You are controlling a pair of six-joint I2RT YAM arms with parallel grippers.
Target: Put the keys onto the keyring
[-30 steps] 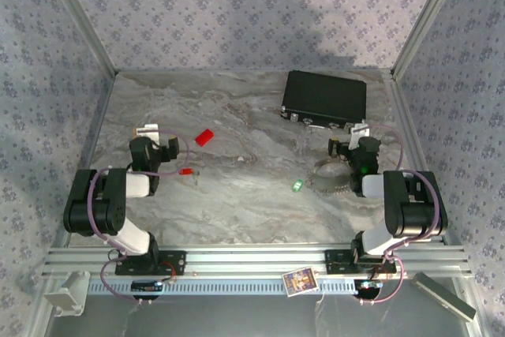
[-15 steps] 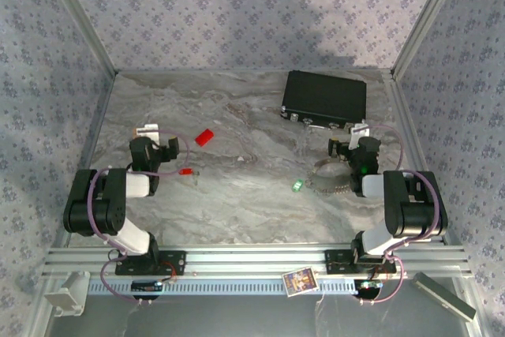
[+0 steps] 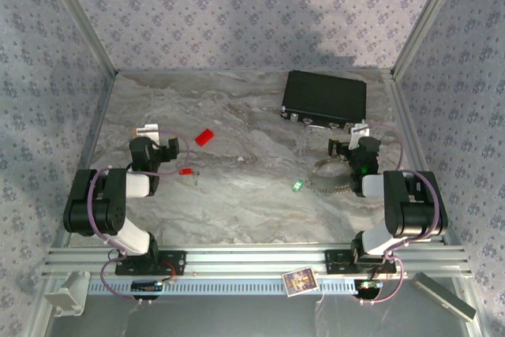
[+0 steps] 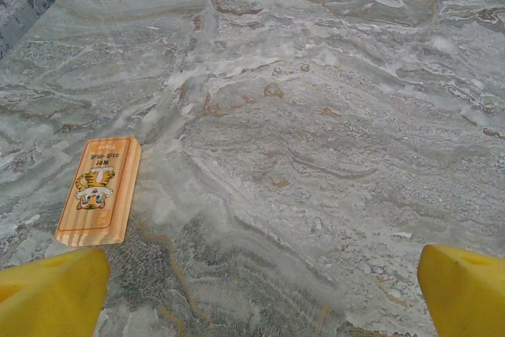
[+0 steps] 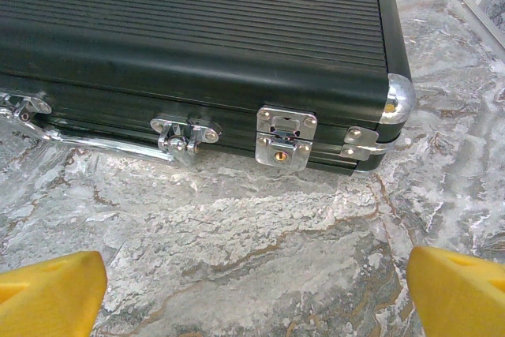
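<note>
Keyring [image 3: 330,177] lies just left of your right arm, green key [image 3: 297,186] to its left; red key [image 3: 186,170] sits right of your left arm. Left tool [image 4: 254,293] and right tool [image 5: 252,293] both stand spread apart, empty.

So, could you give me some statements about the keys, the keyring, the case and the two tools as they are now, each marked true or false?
1. The black case is closed. True.
2. The green key hangs on the keyring. False: it lies loose on the table, beside the keyring.
3. The left tool grips the red key. False: it is open and empty, and the red key lies on the table.
4. The right tool is open and faces the black case. True.
</note>
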